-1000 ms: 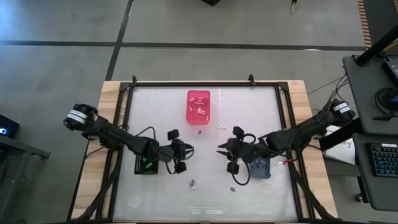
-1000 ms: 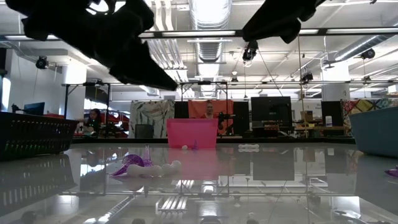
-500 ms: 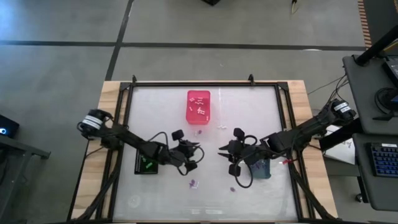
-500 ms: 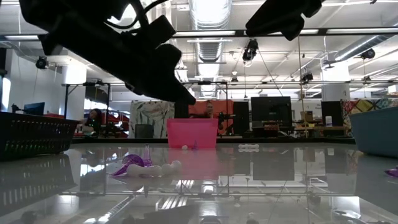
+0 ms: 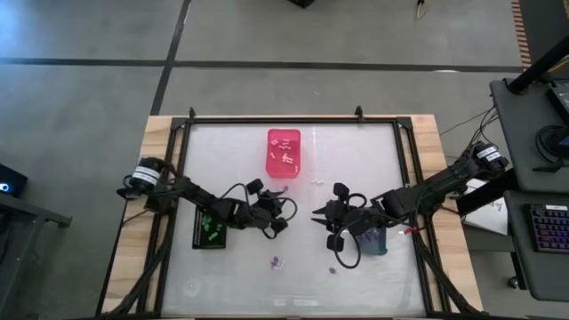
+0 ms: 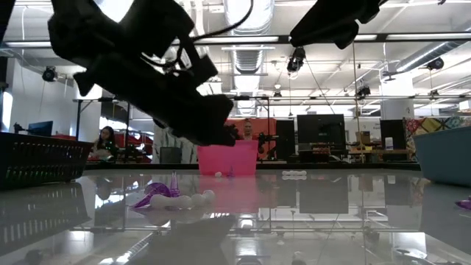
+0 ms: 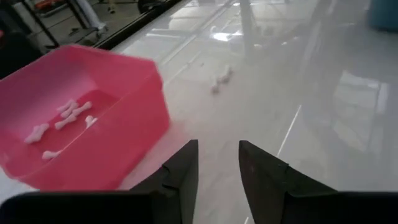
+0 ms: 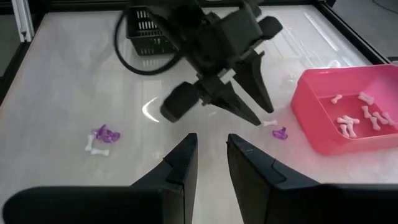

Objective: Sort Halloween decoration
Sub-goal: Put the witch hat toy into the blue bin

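left gripper (image 5: 283, 206): mid-table, raised, fingers slightly parted, empty | right gripper (image 5: 315, 216): facing it, fingers slightly parted, empty

We recorded a pink bin (image 5: 284, 151) holding white bone pieces (image 8: 351, 119), a black basket (image 5: 206, 233) with green pieces (image 5: 210, 231), a grey-blue container (image 5: 373, 241), purple pieces (image 8: 106, 134) on the glossy white table (image 5: 356, 160), and dark arms.

Bones (image 5: 284, 157) lie in bin (image 5: 272, 140) behind both arms.
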You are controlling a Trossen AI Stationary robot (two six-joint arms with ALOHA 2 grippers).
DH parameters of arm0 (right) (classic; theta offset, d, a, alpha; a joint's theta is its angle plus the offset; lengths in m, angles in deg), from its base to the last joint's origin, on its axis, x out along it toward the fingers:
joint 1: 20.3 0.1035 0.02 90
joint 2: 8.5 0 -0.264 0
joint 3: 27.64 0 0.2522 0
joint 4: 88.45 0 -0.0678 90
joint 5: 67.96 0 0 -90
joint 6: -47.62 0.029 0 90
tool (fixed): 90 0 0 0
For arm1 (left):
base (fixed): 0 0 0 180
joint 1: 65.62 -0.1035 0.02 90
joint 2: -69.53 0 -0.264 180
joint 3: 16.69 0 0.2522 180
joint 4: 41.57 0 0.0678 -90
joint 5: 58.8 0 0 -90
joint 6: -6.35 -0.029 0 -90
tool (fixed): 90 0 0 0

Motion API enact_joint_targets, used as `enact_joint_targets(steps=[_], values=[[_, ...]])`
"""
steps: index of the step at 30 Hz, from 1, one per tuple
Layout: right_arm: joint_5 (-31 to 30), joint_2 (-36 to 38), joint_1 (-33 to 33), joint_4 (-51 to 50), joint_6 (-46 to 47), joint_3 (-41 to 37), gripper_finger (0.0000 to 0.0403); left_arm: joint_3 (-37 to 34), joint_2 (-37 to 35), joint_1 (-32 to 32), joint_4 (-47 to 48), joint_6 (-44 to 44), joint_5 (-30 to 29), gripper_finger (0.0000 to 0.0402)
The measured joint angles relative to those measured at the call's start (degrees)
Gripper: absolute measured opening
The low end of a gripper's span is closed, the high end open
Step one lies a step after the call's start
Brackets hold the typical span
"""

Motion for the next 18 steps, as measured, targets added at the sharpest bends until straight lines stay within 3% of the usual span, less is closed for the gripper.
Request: enact_joint_targets(steps=[9,14,18], values=[[0.01,-0.01,0.00,-0.07,-0.68,-0.25,0.0079,-0.02,5.11,-1.32,-5.94,-3.57,-0.17,0.0108],[0.01,-0.02,0.00,-0.08,-0.80,-0.35,0.0079,-0.02,6.66,-1.41,-6.98,-2.93,-5.87,0.0107],[0.01,-0.02,0.00,-0.10,-1.39,-0.42,0.0079,-0.02,6.70,-1.99,-7.29,-3.17,-6.62,0.0107]])
